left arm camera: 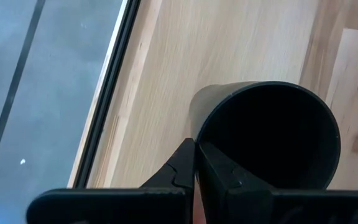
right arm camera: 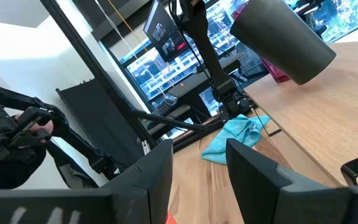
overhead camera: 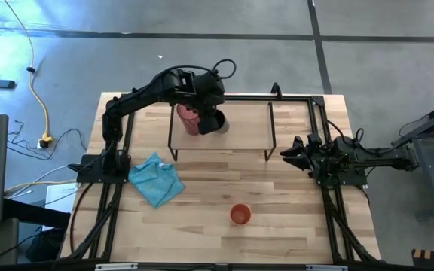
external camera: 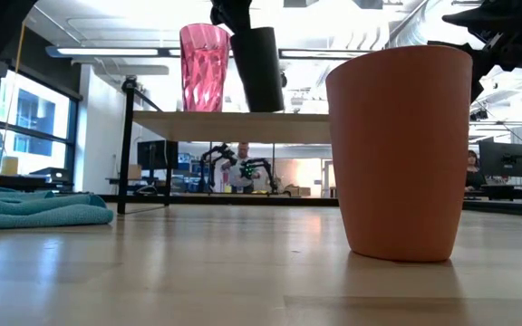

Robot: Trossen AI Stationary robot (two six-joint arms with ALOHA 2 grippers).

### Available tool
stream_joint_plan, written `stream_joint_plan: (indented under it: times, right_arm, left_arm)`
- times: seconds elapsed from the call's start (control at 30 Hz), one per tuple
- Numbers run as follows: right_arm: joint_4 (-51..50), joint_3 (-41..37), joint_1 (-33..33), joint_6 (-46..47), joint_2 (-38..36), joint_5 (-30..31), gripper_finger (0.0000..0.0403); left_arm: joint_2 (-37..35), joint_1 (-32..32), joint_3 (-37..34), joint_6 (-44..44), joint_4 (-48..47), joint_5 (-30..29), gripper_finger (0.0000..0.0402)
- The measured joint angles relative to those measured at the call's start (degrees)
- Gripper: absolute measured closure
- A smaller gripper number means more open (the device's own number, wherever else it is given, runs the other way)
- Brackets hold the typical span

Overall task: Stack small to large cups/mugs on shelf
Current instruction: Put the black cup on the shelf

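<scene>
Two cups sit at the shelf's (overhead camera: pixel 243 132) left part: the pink tumbler (overhead camera: pixel 187 119) stands on it; the black cup (overhead camera: pixel 215 120), just right, hangs tilted, its rim pinched by the left gripper (left arm camera: pixel 195 163); shelf top to the right lies open; the red-orange cup (overhead camera: pixel 239 214) stands near, apart; the right gripper (right arm camera: pixel 197 168) waits parted at the table's right edge; the teal cloth (overhead camera: pixel 157 179) lies left.

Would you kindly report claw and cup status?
Left claw shut on black cup, over shelf. Right claw open, waiting. Pink tumbler shelved; orange cup on table.
</scene>
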Motion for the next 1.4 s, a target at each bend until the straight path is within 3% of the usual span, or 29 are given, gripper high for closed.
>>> stream_joint_plan:
  times: [0.53,1.4]
  right_arm:
    - [-0.17,-0.19,0.02,0.00,0.00,0.02,0.0261]
    - [-0.61,-0.52,0.01,0.62,0.00,0.04,0.0261]
  left_arm:
    - [0.64,2.93,0.02,-0.13,1.43,5.58,0.0402]
    - [0.66,2.99,0.02,0.04,-0.32,3.48,0.0402]
